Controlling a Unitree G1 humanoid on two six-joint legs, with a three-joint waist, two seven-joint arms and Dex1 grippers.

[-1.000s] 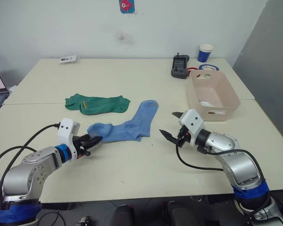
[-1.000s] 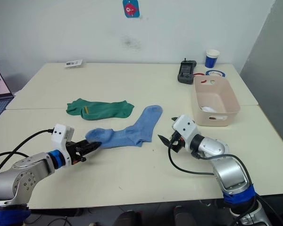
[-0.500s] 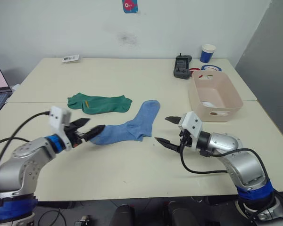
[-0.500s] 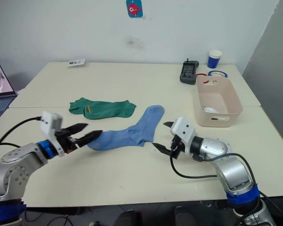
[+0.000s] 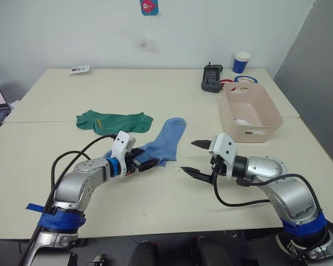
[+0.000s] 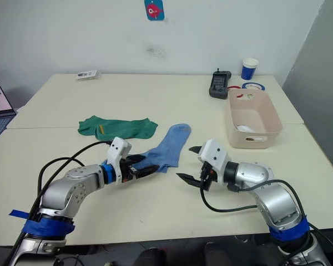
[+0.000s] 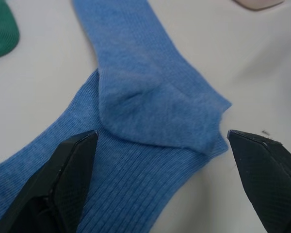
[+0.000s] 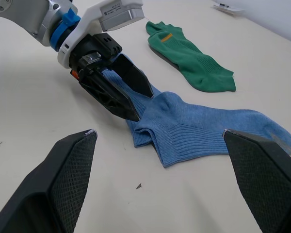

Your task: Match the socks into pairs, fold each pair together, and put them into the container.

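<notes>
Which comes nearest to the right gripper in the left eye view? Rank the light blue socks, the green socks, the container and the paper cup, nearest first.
From the right gripper:
1. Light blue socks, just to its left, under the left gripper.
2. Container, up and to its right on the table's right side.
3. Green socks, farther left, beyond the blue ones.
4. Paper cup, at the far right back edge.

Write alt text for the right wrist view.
Left gripper, open, reaches over the overlapping light blue socks on the table, between the right gripper's open fingers. The green socks lie beyond.
</notes>
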